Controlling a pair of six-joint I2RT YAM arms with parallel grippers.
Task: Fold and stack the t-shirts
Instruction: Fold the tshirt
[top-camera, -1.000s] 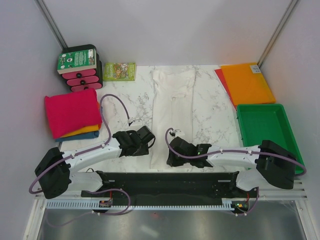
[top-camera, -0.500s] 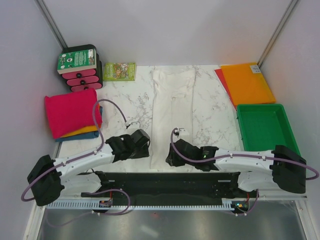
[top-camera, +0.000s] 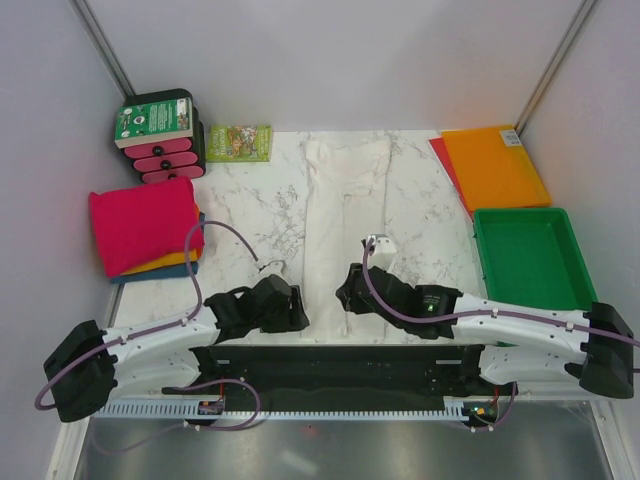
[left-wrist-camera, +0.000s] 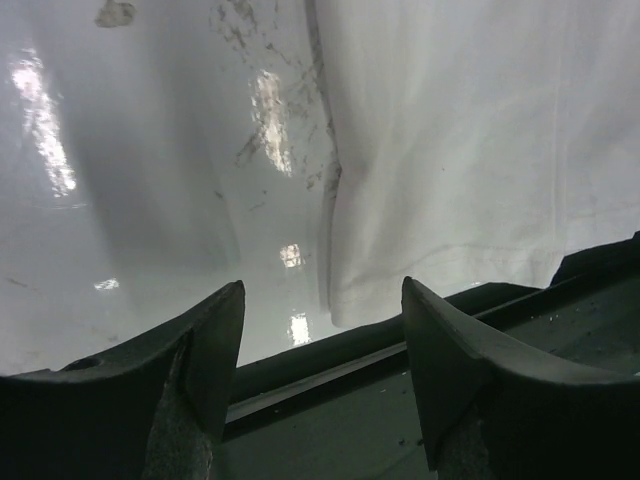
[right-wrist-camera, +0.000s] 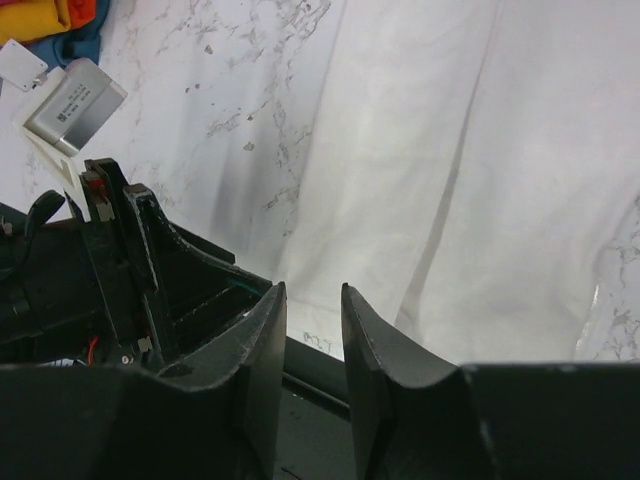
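1. Near edge, left: left gripper (left-wrist-camera: 322, 288), jaws spread wide with nothing between them. It sits low over the marble desk (top-camera: 250, 200), and the near left hem corner of the white t-shirt (top-camera: 345, 215) lies just beyond its fingertips.
2. Near edge, centre: right gripper (right-wrist-camera: 312, 292), released, jaws parted by a narrow gap with nothing clamped. It is raised well above the shirt's near end.
3. Middle: the white t-shirt lies flat as a narrow strip running lengthwise down the desk, collar end far.
4. Left side: pile (top-camera: 150, 240) of folded shirts. The magenta-pink t-shirt (top-camera: 140, 222) is on top, the orange t-shirt (top-camera: 168, 261) under it, and the blue t-shirt (top-camera: 158, 273) lowest.
5. Right side: green tray (top-camera: 530, 212).
6. Far right: orange sheet (top-camera: 495, 165).
7. Far left: green box (top-camera: 152, 119) on a black-and-pink holder (top-camera: 165, 160), with a green packet (top-camera: 238, 142) beside it.
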